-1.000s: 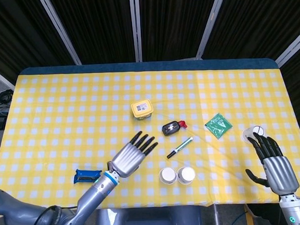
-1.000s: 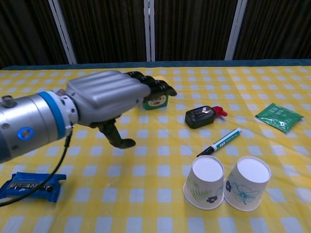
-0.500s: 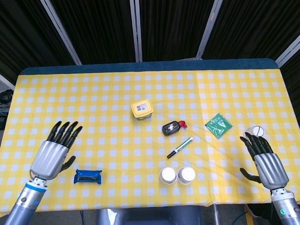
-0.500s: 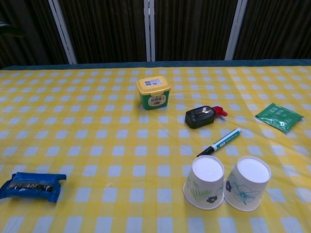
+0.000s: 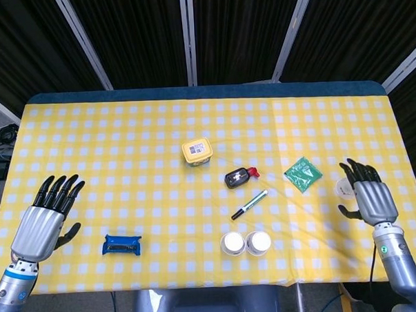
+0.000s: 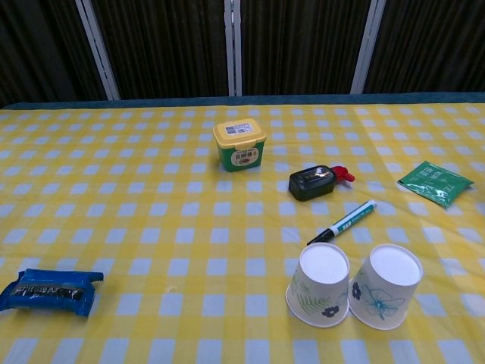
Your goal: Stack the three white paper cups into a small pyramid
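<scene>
Two white paper cups with floral prints stand upside down, side by side, near the front edge: the left cup [image 5: 233, 244] [image 6: 320, 284] and the right cup [image 5: 258, 242] [image 6: 385, 286]. A third white cup [image 5: 343, 188] sits at the far right, partly hidden behind my right hand [image 5: 368, 196]. That hand hovers right beside it with its fingers spread and holds nothing. My left hand [image 5: 45, 217] is at the far left edge of the table, fingers spread and empty. Neither hand shows in the chest view.
On the yellow checked cloth [image 5: 125, 153] lie a yellow-lidded green tub [image 5: 197, 151], a black device with a red tip [image 5: 240, 176], a marker pen [image 5: 249, 204], a green packet [image 5: 303, 173] and a blue snack packet [image 5: 122, 244].
My left hand has pulled back from the table's middle to the far left, leaving the chest view. My right hand has moved forward to beside the third cup.
</scene>
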`<state>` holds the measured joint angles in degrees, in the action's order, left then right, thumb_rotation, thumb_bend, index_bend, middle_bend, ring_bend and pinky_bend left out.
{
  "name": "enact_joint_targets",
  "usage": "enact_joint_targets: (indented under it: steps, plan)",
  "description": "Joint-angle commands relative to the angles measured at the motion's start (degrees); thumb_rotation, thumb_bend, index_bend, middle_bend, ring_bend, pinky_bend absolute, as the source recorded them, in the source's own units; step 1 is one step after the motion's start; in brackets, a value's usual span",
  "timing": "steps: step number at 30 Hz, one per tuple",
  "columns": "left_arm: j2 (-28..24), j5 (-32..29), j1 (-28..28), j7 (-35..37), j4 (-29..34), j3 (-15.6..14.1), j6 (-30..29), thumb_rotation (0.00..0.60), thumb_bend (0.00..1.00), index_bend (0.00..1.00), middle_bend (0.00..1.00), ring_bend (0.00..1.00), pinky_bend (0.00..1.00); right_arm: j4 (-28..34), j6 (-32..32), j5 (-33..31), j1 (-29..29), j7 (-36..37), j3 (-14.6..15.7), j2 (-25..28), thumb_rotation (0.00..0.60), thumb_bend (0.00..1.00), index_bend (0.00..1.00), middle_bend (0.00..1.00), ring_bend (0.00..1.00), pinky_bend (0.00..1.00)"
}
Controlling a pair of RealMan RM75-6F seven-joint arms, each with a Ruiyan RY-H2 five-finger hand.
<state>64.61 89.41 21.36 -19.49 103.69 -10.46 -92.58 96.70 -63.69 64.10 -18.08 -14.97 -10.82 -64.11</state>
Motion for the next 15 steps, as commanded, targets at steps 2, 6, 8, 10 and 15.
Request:
enact_joint_targets:
  steps: [2,6,8,10,15]
  plan:
    - [-0.2,0.2,-0.6,-0.1,0.1,1.1,1.0,0.6,0.28,0.0,0.0,0.0,0.0,-2.7,4.6,-11.0,-4.5,-8.4,-2.1,0.6,0.6,0.16,0.15,0.0,0.0,0.0]
    - [-0.3,0.1,-1.0,0.0,0.4,1.8,2.7,0.6,0.28,0.0,0.0,0.0,0.0,-4.9,6.1,-15.2,-6.0,-10.7,-1.7,-0.2,0.6,0.17,0.19,0.0,0.0,0.0]
    - [-0.4,0.3,-1.2,0.0,0.6,2.1,3.3,0.6,0.28,0.0,0.0,0.0,0.0,-6.2,6.9,-16.8,-6.6,-11.1,-1.4,-0.7,0.6,0.18,0.22,0.0,0.0,0.0]
    - [-0.3,0.6,-1.5,-0.1,0.5,2.6,3.4,0.6,0.28,0.0,0.0,0.0,0.0,-8.3,8.3,-18.9,-7.4,-11.5,-1.1,-1.4,0.6,0.2,0.25,0.0,0.0,0.0]
    - [-0.3,0.1,-1.8,-0.1,0.3,3.5,4.6,0.6,0.28,0.0,0.0,0.0,0.0,-10.2,10.0,-20.8,-8.2,-11.3,-0.6,-1.9,0.6,0.2,0.25,0.0,0.0,0.0]
